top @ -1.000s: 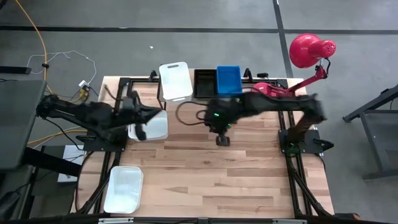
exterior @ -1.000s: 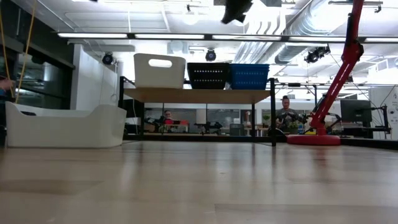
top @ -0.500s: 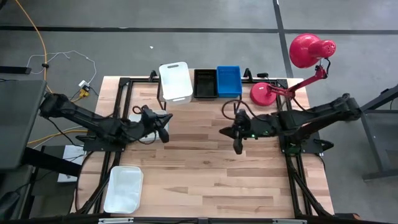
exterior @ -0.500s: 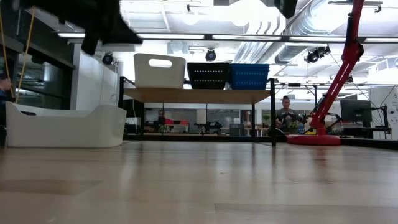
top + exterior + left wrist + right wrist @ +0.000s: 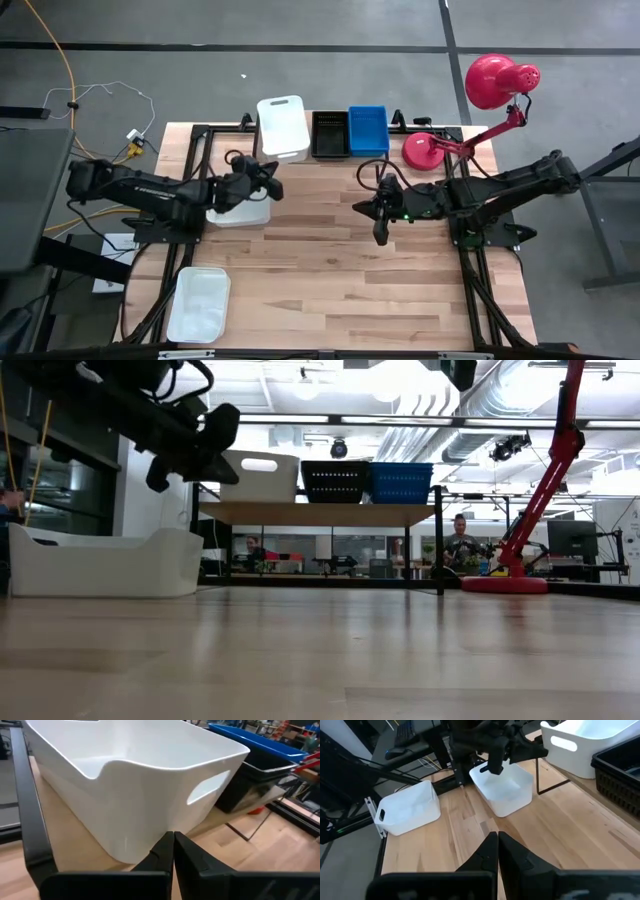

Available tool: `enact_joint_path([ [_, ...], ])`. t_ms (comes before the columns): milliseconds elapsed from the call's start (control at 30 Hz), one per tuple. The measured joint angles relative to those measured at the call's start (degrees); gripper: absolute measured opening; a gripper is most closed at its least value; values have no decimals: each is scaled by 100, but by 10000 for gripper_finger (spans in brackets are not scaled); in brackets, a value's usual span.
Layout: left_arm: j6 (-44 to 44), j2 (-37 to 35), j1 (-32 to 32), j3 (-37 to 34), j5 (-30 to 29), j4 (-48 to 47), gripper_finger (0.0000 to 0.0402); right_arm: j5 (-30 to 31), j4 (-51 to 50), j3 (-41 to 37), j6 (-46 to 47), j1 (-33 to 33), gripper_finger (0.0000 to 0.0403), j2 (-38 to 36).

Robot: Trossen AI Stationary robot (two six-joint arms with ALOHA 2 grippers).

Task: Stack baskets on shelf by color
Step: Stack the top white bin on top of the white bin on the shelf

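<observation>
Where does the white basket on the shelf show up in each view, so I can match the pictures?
High view: white basket on the shelf, at the shelf's left end, top centre.
Low view: upper centre-left, on the shelf, partly behind the left gripper.
Left wrist view: fills most of the picture, just ahead of the shut fingers.
Right wrist view: top right corner.
Shared landmark: the black basket right beside it.
</observation>
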Motion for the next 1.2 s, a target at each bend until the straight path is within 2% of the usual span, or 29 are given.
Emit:
enact_joint_path([
  [233,214,-129,274,0,69,-13,0,-2,-1,0,2,0,0,0],
  [467,632,-548,305,0,9,-187,0,-7,-1,0,2,0,0,0],
  [633,620,-1103,300,0,-22,-805,0,-9,-2,0,7,-2,0,0],
  [767,246,-1645,185,51,-15,-1613,0,-16,-5,0,6,0,0,0],
  [900,286,-2086,-223,452,313,-2453,0,-175,-44,0,0,0,0,2],
  [1067,930,-2381,-1043,1216,1605,-3278,0,-366,-160,0,-25,0,0,4],
  [1200,730,-2215,-1922,2001,1716,-4372,0,-461,-202,0,-33,0,0,4],
])
